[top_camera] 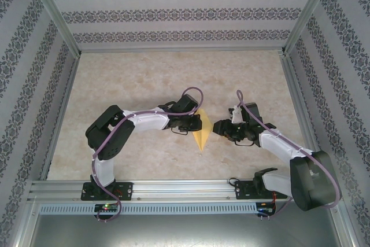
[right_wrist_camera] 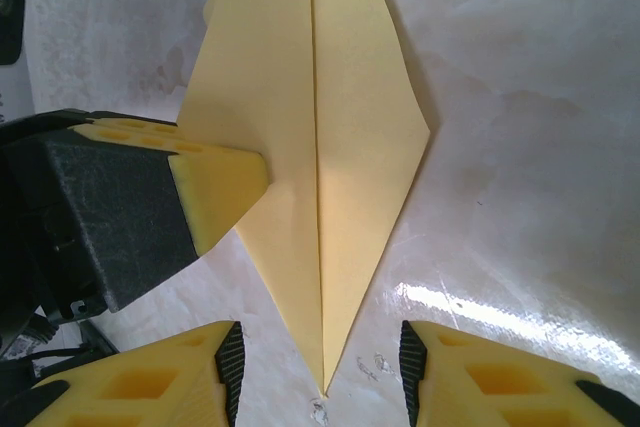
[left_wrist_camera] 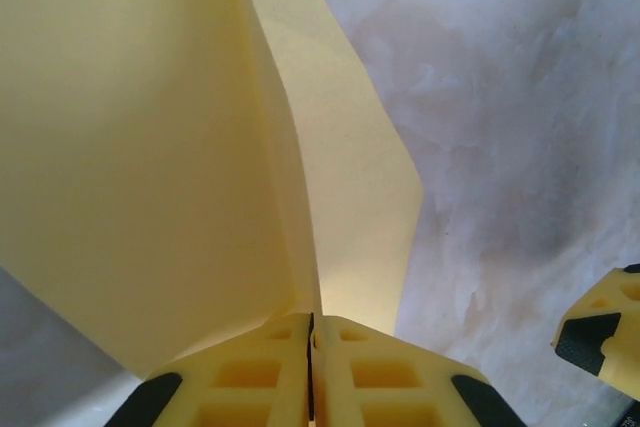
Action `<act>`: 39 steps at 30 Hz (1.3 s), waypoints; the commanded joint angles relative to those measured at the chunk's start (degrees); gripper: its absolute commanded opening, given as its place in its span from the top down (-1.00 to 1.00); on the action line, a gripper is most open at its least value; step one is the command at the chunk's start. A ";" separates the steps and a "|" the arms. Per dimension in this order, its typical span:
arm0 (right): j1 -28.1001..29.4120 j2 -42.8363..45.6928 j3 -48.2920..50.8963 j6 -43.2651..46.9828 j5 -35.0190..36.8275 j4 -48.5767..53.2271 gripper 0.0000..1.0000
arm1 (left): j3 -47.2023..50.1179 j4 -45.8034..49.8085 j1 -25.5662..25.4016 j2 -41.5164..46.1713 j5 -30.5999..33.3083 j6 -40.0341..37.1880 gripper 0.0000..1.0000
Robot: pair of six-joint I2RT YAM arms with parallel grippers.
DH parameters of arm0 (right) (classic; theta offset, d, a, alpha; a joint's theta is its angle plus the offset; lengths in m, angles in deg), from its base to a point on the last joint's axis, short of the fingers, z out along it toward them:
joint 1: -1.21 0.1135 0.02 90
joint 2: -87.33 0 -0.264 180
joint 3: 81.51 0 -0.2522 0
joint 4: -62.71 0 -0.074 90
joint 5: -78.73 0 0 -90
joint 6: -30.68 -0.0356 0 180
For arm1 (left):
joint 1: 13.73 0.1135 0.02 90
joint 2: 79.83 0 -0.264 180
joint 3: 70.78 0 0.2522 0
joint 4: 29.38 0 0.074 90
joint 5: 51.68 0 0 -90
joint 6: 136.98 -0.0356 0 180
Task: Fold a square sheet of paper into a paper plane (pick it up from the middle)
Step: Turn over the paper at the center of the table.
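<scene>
We see the paper plane (right_wrist_camera: 350, 147) as thin, matt, creased paper; the worktop (right_wrist_camera: 530, 127) is smooth, marbled and glossy; the left gripper (left_wrist_camera: 313, 320) is matt yellow plastic; the frame rails (top_camera: 173, 187) are brushed metal.

A pale, marbled beige surface (top_camera: 144, 79) fills the middle of the overhead view, bare over most of its far half. Three walls close it in, at the back (top_camera: 185, 13), the left (top_camera: 29, 73) and the right (top_camera: 341, 73), all papered in white with dark floral bands. Slanted metal posts (top_camera: 55, 13) stand at the far corners. Along the near edge runs a silver rail (top_camera: 185, 188), with a perforated strip (top_camera: 185, 208) just below it, then grey sheet metal (top_camera: 185, 232). Up close the surface (left_wrist_camera: 520, 97) shows cloudy grey veining, and a bright streak of glare (right_wrist_camera: 470, 307).
</scene>
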 commanded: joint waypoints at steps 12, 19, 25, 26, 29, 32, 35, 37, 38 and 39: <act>-2.66 0.15 1.50 -3.07 -4.48 -5.81 0.00 | -5.42 2.46 -0.56 4.95 -3.44 -4.77 1.00; -4.66 1.89 3.18 -10.79 -6.91 -11.75 -0.16 | -7.36 3.71 0.05 9.10 -3.88 -5.44 1.00; -6.24 5.44 4.54 -16.13 -7.52 -14.14 -0.23 | -6.71 2.25 0.67 11.99 -3.25 -3.88 1.00; -6.28 5.99 4.77 -16.94 -7.39 -14.23 -0.24 | -6.32 1.24 0.67 12.44 -2.99 -3.06 1.00; -6.51 7.16 6.30 -21.20 -7.46 -17.39 -0.37 | -5.02 -2.36 0.67 13.36 -2.60 -0.41 1.00; -6.51 8.07 8.79 -26.95 -7.42 -22.74 -0.40 | -4.01 -5.42 0.67 13.90 -2.45 1.48 1.00; -6.48 8.47 9.12 -29.93 -6.60 -23.79 -0.43 | -2.86 -8.00 0.67 14.49 -2.59 3.73 1.00; -6.46 8.44 9.70 -32.91 -6.53 -26.40 -0.43 | -1.40 -10.29 0.67 15.49 -1.72 5.19 1.00; -6.48 8.35 10.19 -34.78 -6.67 -28.28 -0.43 | -0.59 -11.49 0.67 16.03 -1.04 6.02 1.00; -6.51 8.24 10.55 -36.50 -6.67 -30.07 -0.42 | 0.02 -12.35 0.67 16.28 -0.66 6.52 1.00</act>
